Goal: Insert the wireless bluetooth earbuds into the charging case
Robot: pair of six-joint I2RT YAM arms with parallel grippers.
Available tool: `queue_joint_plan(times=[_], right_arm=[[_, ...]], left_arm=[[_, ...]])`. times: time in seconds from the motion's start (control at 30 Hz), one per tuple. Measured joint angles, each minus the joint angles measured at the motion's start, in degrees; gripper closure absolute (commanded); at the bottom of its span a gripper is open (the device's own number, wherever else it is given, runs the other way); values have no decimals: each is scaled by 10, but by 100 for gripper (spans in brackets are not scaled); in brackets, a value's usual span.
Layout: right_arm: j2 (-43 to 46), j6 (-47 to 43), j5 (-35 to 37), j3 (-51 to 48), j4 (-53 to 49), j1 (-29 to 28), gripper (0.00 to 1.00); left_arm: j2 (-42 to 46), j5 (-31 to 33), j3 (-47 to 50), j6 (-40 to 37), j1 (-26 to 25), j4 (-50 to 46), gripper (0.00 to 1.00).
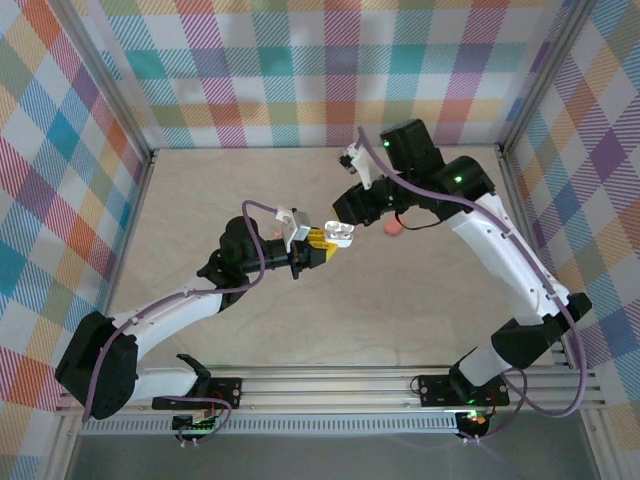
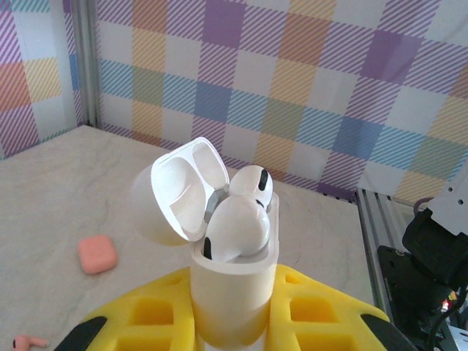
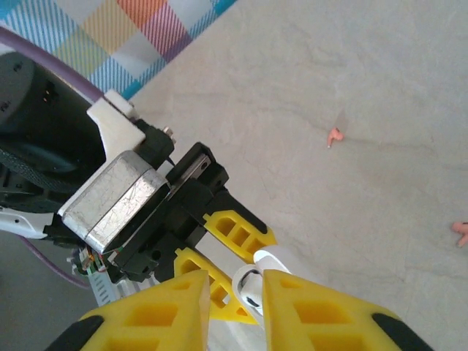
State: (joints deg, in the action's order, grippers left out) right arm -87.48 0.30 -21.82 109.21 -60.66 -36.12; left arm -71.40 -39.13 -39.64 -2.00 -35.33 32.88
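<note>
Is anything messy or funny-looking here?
Yes. Two pink earbuds lie loose on the table, not in the pink case. The two white earbuds stick up out of the open white case, so they may not be pushed all the way in.

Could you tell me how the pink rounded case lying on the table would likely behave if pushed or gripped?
The small pinkish-orange rounded plastic case lies flat and low, so a push would probably slide it across the smooth beige table rather than tip it. Its rounded, smooth-looking edges may let it slip out of a pinch.
</note>
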Motion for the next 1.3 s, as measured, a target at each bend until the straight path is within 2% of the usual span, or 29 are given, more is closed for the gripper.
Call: queue_joint_plan(times=[0.17, 0.33, 0.47, 0.87, 1.3], right_arm=[[38, 50, -47, -83, 68, 64, 52], [53, 113, -121, -181, 142, 130, 46], [53, 157, -188, -238, 203, 156, 46], [50, 249, -332, -298, 334, 166, 46], [42, 268, -381, -318, 358, 144, 46]], left_arm=[[4, 1, 0, -8, 0, 1, 100], [7, 2, 0, -7, 0, -4, 100], [16, 8, -4, -2, 0, -20, 100], [30, 10, -16, 21, 0, -29, 100], [-2, -7, -43, 40, 0, -28, 100]])
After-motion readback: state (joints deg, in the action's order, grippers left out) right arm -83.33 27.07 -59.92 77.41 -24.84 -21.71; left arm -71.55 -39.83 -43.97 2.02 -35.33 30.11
